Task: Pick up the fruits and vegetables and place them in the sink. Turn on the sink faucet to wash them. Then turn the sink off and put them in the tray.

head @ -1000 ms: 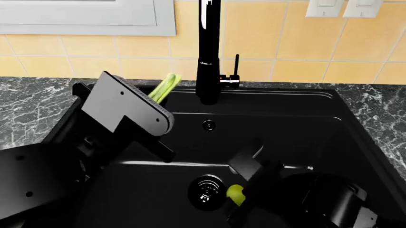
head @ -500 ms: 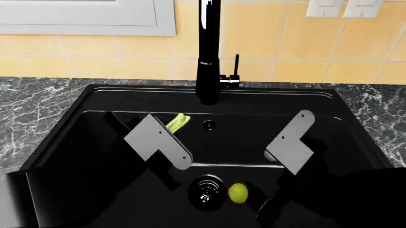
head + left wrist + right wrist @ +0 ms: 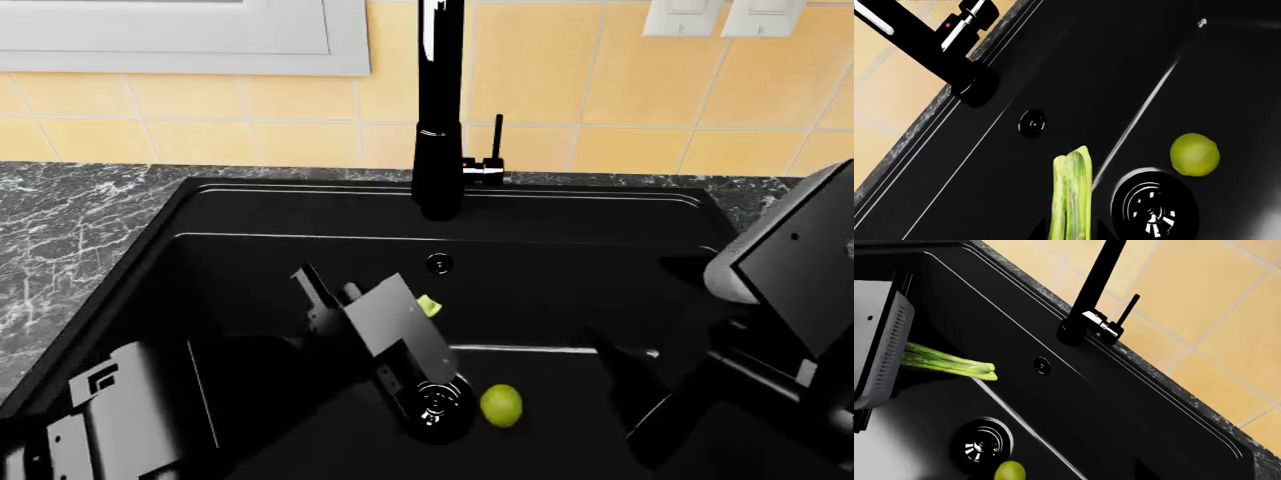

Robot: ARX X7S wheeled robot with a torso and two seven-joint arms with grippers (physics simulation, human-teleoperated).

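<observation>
One bundle of stalks (image 3: 947, 362) is clamped in our left gripper (image 3: 400, 330) low in the sink (image 3: 240, 215), pointing toward its back wall, the drain (image 3: 434, 400) just below; we cannot tell the right gripper's (image 3: 787, 270) state

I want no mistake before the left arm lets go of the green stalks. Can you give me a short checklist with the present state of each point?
1. Stalks gripped by left gripper: ok.
2. Stalks over the sink: ok.
3. Lemon in the sink beside the drain: ok.
4. Right gripper away from the stalks: ok.
5. Right gripper open: cannot tell.
6. Faucet running no water: ok.
</observation>
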